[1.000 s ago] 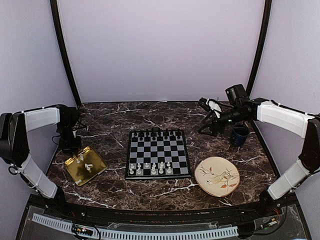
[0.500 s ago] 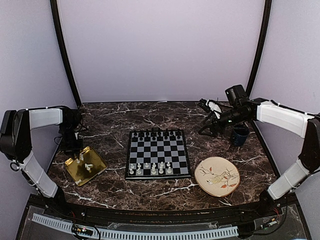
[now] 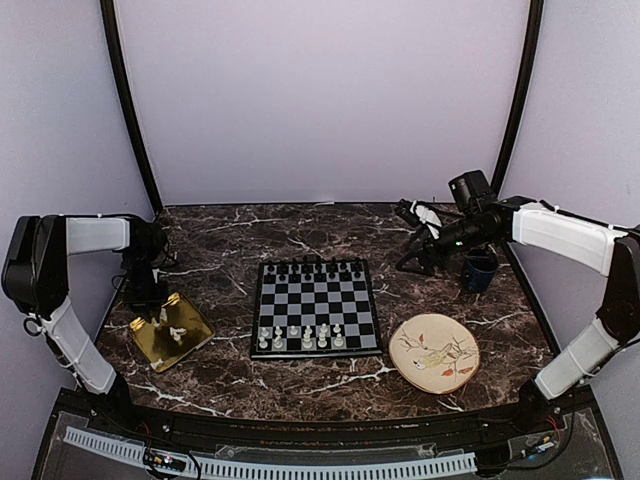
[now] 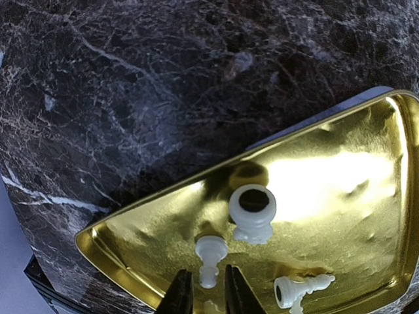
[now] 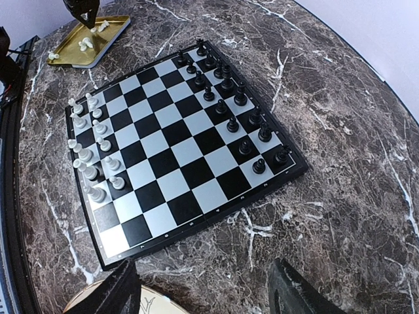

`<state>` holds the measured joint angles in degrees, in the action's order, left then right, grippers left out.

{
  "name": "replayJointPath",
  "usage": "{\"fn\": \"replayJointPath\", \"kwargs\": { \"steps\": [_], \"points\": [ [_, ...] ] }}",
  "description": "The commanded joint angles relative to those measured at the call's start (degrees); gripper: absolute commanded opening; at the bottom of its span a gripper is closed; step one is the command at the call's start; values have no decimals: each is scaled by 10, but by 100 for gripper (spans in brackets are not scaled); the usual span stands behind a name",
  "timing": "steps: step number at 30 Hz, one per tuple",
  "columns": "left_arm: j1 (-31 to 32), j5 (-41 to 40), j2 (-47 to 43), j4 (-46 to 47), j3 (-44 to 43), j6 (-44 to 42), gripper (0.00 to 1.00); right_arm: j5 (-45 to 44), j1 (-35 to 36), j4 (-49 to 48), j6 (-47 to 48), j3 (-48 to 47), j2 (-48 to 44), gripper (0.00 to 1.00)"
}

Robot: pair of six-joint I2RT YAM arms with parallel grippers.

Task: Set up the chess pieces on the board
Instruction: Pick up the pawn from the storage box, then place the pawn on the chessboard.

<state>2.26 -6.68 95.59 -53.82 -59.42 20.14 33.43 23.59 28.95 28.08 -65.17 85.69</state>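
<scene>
While the left gripper (image 4: 203,294) hangs low over the tray (image 4: 340,176), its fingers stand narrow, about a pawn's width apart. A fallen white pawn (image 4: 209,258) lies just ahead of the tips, its near end reaching toward the gap. Whether the fingers already pinch it I cannot tell. The pawn's long axis runs straight away from the gripper, in line with the gap, so the fingers would close across its thin body, not along it. Just beyond it a larger white piece (image 4: 252,210) shows its hollow base to the camera, and a third piece (image 4: 302,290) lies on its side to the right. The tray sits left of the board (image 3: 316,300), where white men (image 3: 300,337) fill part of the near rows and black men (image 3: 315,268) line the far edge. The right gripper (image 3: 412,258), partly open, hovers off the board's far right corner, well apart from the tray. The left arm is plainly the nearer.
</scene>
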Motion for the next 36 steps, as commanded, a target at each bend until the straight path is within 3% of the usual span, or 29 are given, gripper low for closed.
{"fn": "replayJointPath", "kwargs": {
  "steps": [1, 11, 16, 23, 29, 36],
  "points": [
    [0, -10, 5, -1, 4, -2, 19, -3, 4, -2, 4, 0, 3, 67],
    [1, -2, 2, -6, 1, -6, 5, -8, 6, -1, 5, -2, 11, 66],
    [25, 3, -36, -51, -30, 10, 4, -10, 9, -1, 5, -3, 14, 66],
    [132, 112, -56, -108, -128, 28, 1, -17, 15, 2, 9, -5, 18, 66],
    [242, 236, -21, -3, -205, 6, 3, -24, 18, 2, 10, -5, 16, 66],
    [326, 217, 95, 10, -321, -41, 3, -41, 18, -1, 11, -3, 11, 66]
  ]
}}
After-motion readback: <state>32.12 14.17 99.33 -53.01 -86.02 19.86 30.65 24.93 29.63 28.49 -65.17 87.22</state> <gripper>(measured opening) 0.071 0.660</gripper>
